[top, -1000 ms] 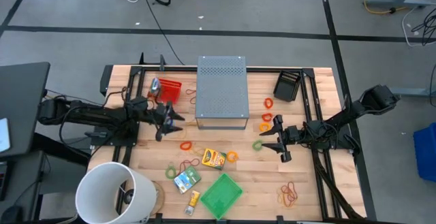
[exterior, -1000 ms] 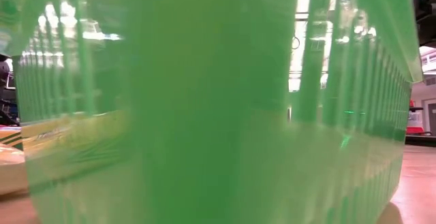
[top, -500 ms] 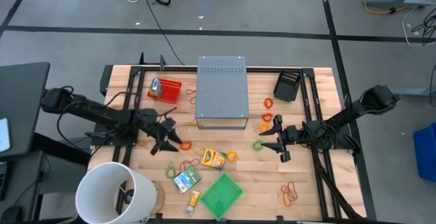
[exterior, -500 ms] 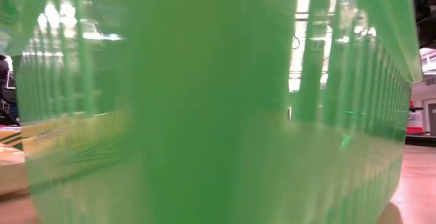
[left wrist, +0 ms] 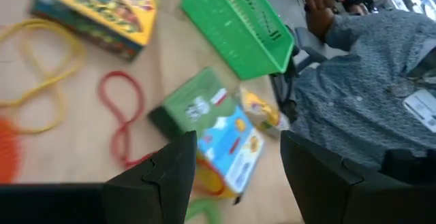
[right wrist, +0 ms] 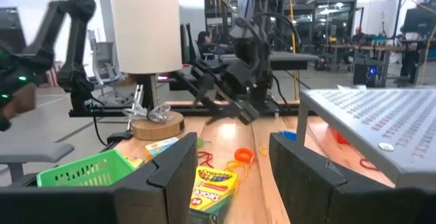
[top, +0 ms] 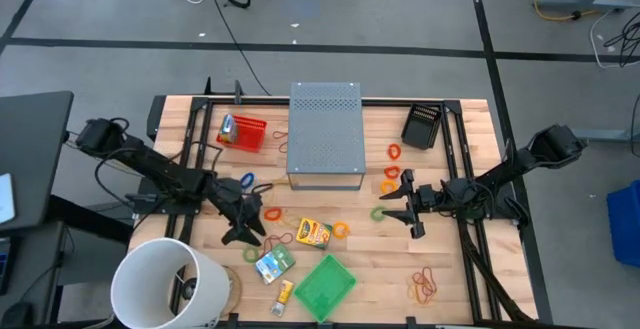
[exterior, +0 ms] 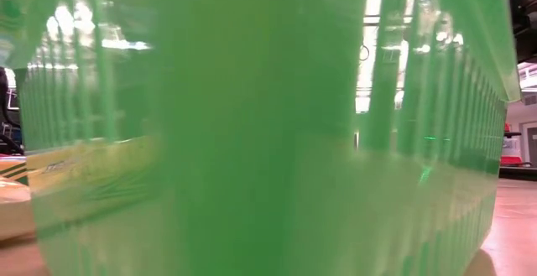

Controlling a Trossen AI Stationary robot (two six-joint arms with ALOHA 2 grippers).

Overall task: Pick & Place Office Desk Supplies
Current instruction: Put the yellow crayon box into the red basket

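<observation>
The left gripper [top: 246, 231] hangs low over the wooden table [top: 455, 279], its two dark fingers [left wrist: 174, 176] spread wide with nothing between them. Just ahead of its tips lies the green-and-white printed packet [left wrist: 211, 129], with a red rubber-band loop [left wrist: 119, 115] on the board beside it and a small green loop [top: 250, 255] close by. Beyond the packet sits the yellow-orange crayon box [top: 313, 233], and past that the green slatted plastic basket [top: 325, 286], which stands near the table's front edge. The big white round lampshade [top: 165, 284] crowds the gripper's outer side, leaving little room there; bare boards lie open behind it.

The right gripper [top: 411, 209] waits over the other half, fingers parted and empty, a green loop [top: 379, 212] just in front and orange loops [top: 389, 179] beside the grey perforated metal box [top: 325, 134].
</observation>
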